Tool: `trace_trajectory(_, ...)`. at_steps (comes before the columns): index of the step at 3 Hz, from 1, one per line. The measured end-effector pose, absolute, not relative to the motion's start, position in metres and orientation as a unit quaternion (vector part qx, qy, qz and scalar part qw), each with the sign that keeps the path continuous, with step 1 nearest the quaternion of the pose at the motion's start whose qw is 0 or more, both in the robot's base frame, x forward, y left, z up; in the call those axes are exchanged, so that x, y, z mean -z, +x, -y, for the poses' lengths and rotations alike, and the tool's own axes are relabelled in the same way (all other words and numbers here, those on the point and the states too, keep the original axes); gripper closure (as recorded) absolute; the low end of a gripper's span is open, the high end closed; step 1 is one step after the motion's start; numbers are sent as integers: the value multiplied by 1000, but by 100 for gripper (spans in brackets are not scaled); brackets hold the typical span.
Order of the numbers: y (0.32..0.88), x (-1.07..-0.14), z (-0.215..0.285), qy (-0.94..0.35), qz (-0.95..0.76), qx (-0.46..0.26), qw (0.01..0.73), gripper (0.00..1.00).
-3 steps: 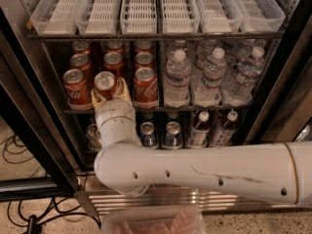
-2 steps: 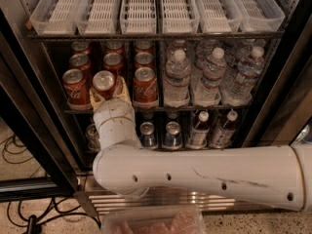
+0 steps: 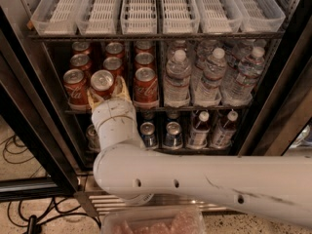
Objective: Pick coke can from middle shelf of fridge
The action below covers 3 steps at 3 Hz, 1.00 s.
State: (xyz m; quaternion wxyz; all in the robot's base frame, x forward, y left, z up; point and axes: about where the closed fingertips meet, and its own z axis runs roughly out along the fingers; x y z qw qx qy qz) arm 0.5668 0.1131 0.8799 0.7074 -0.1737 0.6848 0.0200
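Gripper (image 3: pixel 106 92) is sitting inside fridge (image 3: pixel 29 130), fingers clamping coke can (image 3: pixel 102 80) on middle shelf (image 3: pixel 204 108), front row, frame's 10 o'clock. Water bottles (image 3: pixel 177 79) are standing at its 3 o'clock.

White Coca-Cola script can be read on two small red aluminium cans, the left front can (image 3: pixel 75 89) and the right front can (image 3: pixel 146 87), both on the thin dark middle shelf (image 3: pixel 195 109). Between them the gripper (image 3: pixel 108 94) clasps the red coke can (image 3: pixel 102 80), whose side is mostly covered. The labels on the clear plastic water bottles (image 3: pixel 178 79) cannot be read.
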Motion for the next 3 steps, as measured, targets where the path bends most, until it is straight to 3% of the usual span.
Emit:
trace_trajectory(2, 535, -869, -88, -181, -750, -61, 634, 100)
trace_trajectory(3, 535, -856, -48, -177, -780, -68, 597, 100)
